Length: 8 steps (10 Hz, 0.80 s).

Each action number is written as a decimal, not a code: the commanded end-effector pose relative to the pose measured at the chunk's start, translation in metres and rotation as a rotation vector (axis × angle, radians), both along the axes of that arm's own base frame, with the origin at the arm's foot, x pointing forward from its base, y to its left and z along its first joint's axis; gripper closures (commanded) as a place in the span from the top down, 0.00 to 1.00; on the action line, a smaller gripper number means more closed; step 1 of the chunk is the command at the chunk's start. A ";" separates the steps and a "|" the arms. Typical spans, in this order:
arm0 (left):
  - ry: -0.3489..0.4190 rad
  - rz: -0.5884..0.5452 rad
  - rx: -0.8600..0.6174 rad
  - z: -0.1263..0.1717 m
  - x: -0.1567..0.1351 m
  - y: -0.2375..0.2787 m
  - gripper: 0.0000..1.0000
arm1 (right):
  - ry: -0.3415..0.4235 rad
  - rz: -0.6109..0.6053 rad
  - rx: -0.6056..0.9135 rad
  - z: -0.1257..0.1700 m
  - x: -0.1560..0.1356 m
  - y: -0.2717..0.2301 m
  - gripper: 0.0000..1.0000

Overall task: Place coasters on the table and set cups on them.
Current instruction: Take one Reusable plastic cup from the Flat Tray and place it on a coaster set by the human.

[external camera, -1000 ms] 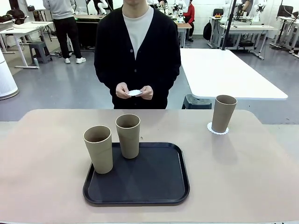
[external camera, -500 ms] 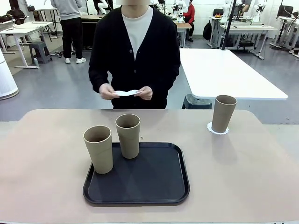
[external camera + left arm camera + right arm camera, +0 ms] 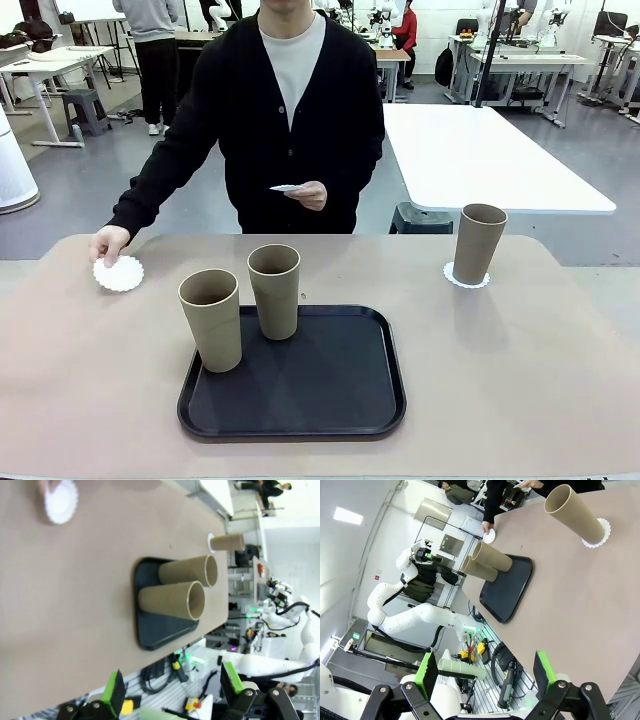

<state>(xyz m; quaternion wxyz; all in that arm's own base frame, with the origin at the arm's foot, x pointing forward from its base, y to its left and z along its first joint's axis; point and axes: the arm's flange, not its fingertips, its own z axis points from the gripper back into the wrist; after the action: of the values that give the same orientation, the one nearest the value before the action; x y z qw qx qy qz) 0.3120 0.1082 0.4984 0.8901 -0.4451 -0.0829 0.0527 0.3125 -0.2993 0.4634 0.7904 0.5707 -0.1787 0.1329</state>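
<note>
- You see the left gripper and the right gripper wide, empty.
- Person's hand touches a coaster on the surface; two cups stand on the tray.

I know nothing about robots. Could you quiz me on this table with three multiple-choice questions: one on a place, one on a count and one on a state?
1. Where does the tall tan cardboard-coloured cup at the far right stand?
A) on the floor
B) on a round white scalloped paper coaster
C) on top of another cup

2. How many tan cups stand on the black rounded-square tray?
A) one
B) two
C) three

3. What state is the white coaster at the far left in?
A) bare, with a person's hand at its edge
B) covered by a cup
C) folded in half

Answers:
1 B: a scalloped rim shows around its base.
2 B: one stands beside another.
3 A: nothing stands on it.
</note>
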 end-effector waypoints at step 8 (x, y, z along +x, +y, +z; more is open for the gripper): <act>-0.003 0.004 -0.008 0.000 0.000 0.000 1.00 | -0.006 0.002 0.004 0.000 -0.001 -0.001 1.00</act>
<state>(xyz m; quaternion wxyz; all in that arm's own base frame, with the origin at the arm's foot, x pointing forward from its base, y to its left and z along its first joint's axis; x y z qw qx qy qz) 0.3120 0.1082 0.4984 0.8901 -0.4451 -0.0829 0.0527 0.3122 -0.2996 0.4634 0.7904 0.5706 -0.1789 0.1326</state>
